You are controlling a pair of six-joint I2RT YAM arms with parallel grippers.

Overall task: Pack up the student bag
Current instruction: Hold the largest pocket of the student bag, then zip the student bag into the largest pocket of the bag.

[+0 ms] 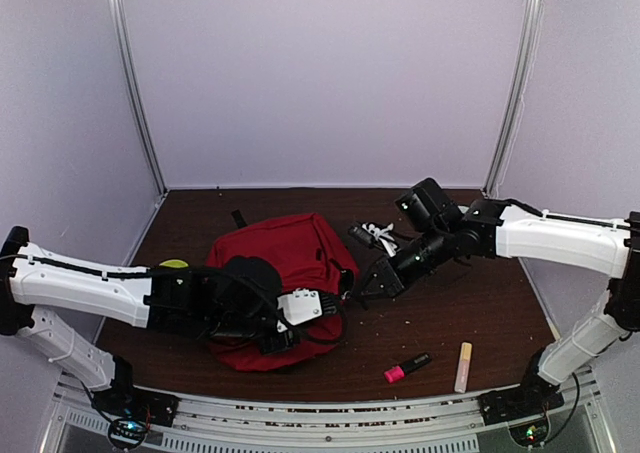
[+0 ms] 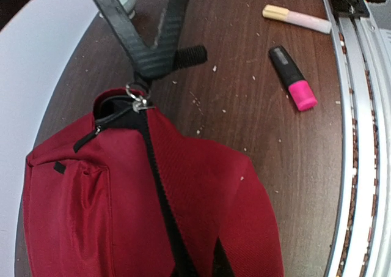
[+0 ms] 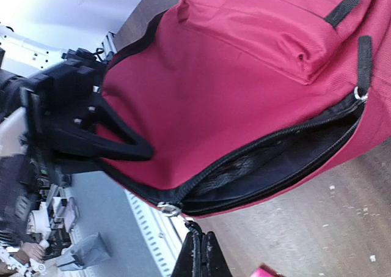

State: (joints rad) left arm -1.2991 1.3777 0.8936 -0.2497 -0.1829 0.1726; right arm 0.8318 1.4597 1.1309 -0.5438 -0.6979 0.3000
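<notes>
Roughly at the middle of the dark wood table (image 1: 480, 303) lies the student bag (image 1: 290, 248), a soft red backpack between the two arms, with a pink highlighter (image 1: 407, 368) and a pale marker (image 1: 464, 366) lying apart from it near the front edge. The left gripper (image 2: 146, 75) is clenched at one corner of the bag, fingertips meeting on a black seam; whether they pinch anything is unclear. The right gripper (image 3: 198, 246) is clamped on a black zipper pull (image 3: 192, 226) beside a pocket that gapes open onto dark lining.
</notes>
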